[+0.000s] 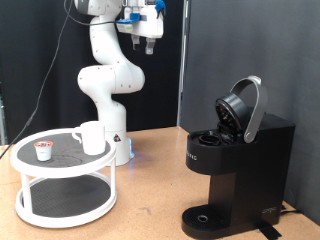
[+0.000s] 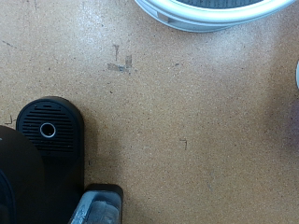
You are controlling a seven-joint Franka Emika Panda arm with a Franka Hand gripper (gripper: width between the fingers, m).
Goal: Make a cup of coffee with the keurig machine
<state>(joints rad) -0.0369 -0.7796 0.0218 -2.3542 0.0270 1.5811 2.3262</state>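
Gripper (image 1: 148, 42) hangs high at twelve o'clock, its fingers spread wide; keurig machine (image 1: 238, 160) gapes for loading, cup (image 1: 90, 137) shelved at nine.

Black backdrop (image 1: 230, 50), wood tabletop (image 1: 150, 190)

The white arm (image 1: 108, 75) rises upright, gripper (image 1: 148, 42) held high.

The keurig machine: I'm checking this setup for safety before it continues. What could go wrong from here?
1. The keurig machine has its lid raised, and it could be knocked by an arm coming down from above.
2. The cup and the small pod sit close together on the white tiered stand; reaching for one might topple the other.
3. The gripper hangs high, far from both.
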